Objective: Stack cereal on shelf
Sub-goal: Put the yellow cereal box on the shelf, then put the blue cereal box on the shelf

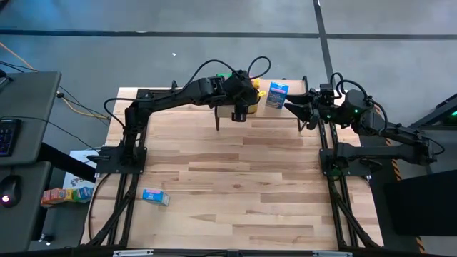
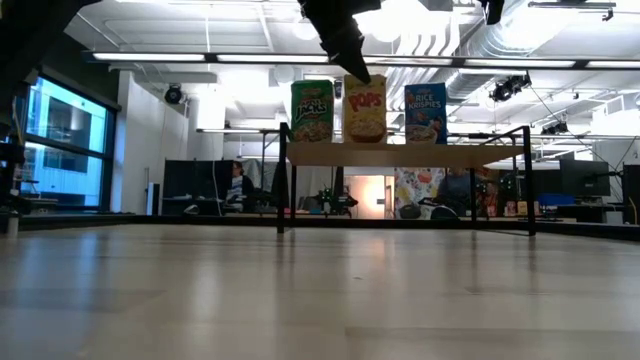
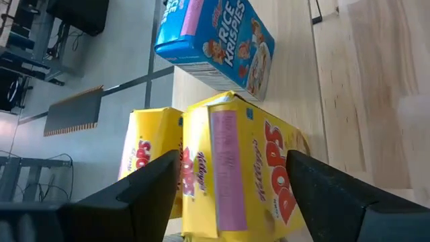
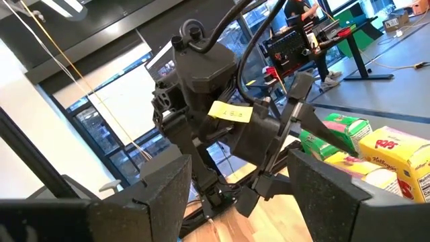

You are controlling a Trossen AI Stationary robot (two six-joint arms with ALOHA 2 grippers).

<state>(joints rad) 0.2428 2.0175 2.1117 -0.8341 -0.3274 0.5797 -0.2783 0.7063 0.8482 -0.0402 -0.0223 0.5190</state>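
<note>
Now, starting at your left, a blue cereal box [image 1: 155, 197] lies flat on the table [image 1: 243, 185], well apart from the shelf [image 2: 400, 155]. On that shelf, in the low view, stand a green box [image 2: 312, 111], a yellow box [image 2: 365, 109] and another blue box [image 2: 425, 113], upright in a row. Your left gripper [image 3: 232, 185] sits over the yellow box, fingers [image 3: 144, 195] spread either side, not pinching it. Your right gripper [image 1: 303, 101] waits beside the shelf's right end, fingers apart, holding nothing.
</note>
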